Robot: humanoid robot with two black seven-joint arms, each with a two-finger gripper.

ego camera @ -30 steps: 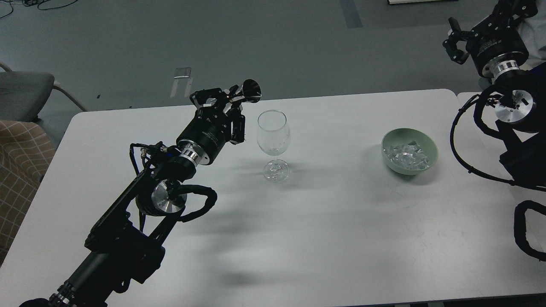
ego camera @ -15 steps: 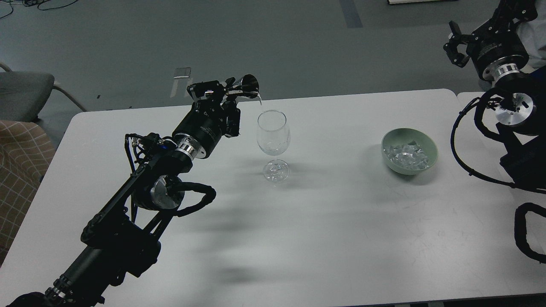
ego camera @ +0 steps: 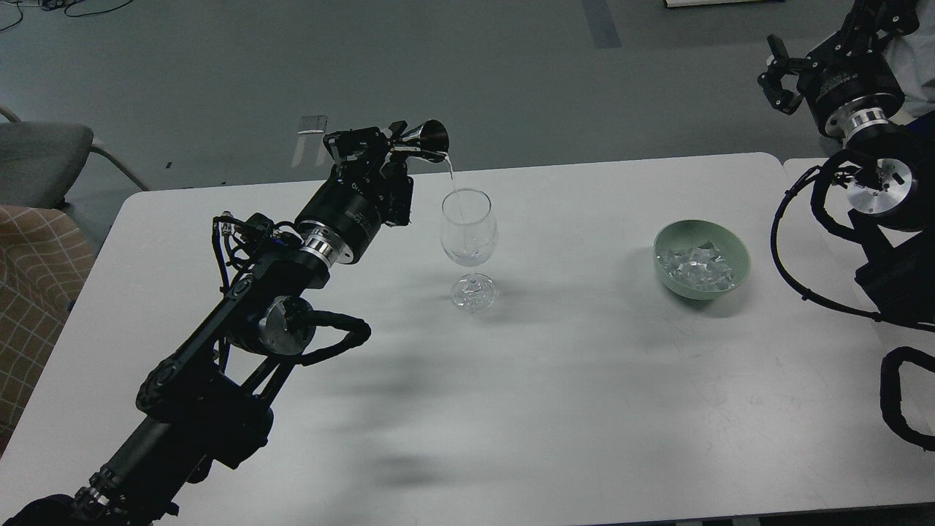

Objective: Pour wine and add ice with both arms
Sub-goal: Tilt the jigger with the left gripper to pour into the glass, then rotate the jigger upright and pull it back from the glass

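Observation:
A clear stemmed wine glass [ego camera: 468,234] stands upright near the middle of the white table [ego camera: 511,402]. My left gripper [ego camera: 391,146] is shut on a small metal jigger [ego camera: 429,138], tipped on its side just above and left of the glass rim. A thin stream of clear wine [ego camera: 451,174] runs from the jigger into the glass. A pale green bowl [ego camera: 736,248] to the right holds several clear ice chunks [ego camera: 694,266]. My right gripper [ego camera: 776,73] is open and empty, held high off the table's far right corner.
A grey chair [ego camera: 44,153] and a checked cushion [ego camera: 33,292] stand off the table's left edge. The right arm's cable loops [ego camera: 796,241] hang over the table's right edge, close to the bowl.
My left gripper has tipped the jigger further over the glass, and liquid now streams into it. The right gripper has not moved.

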